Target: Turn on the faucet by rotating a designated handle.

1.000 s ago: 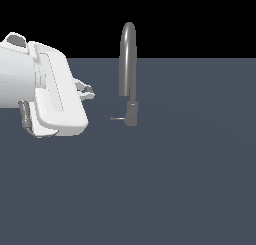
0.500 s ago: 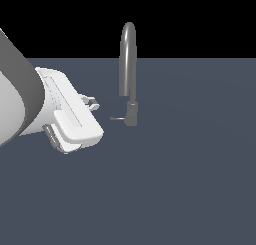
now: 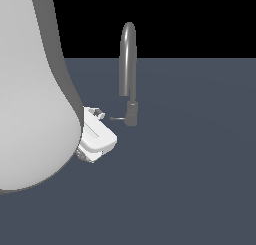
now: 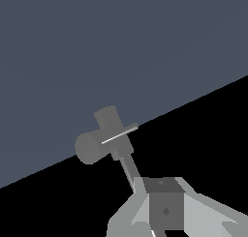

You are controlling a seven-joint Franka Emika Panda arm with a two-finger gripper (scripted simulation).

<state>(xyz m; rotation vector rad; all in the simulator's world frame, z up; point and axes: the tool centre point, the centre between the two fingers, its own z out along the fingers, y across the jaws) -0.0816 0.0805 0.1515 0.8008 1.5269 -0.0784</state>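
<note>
The faucet is slim and grey, with a tall arched spout on a short cylindrical base. The handle is a thin rod pointing from the base toward the exterior view's left. My gripper is low, just left of the handle's tip, with a small gap between them. In the wrist view the faucet shows end-on, with the handle as a bright thin rod. The gripper shows with its fingers together and nothing held.
My bulky white arm fills the exterior view's left side and hides the floor behind it. The faucet stands on a flat dark grey surface. Nothing else shows on it.
The arm has swung closer to the camera and fills far more of the view. The gripper has moved down and rightward, close to the handle's tip. The faucet and handle have not moved.
</note>
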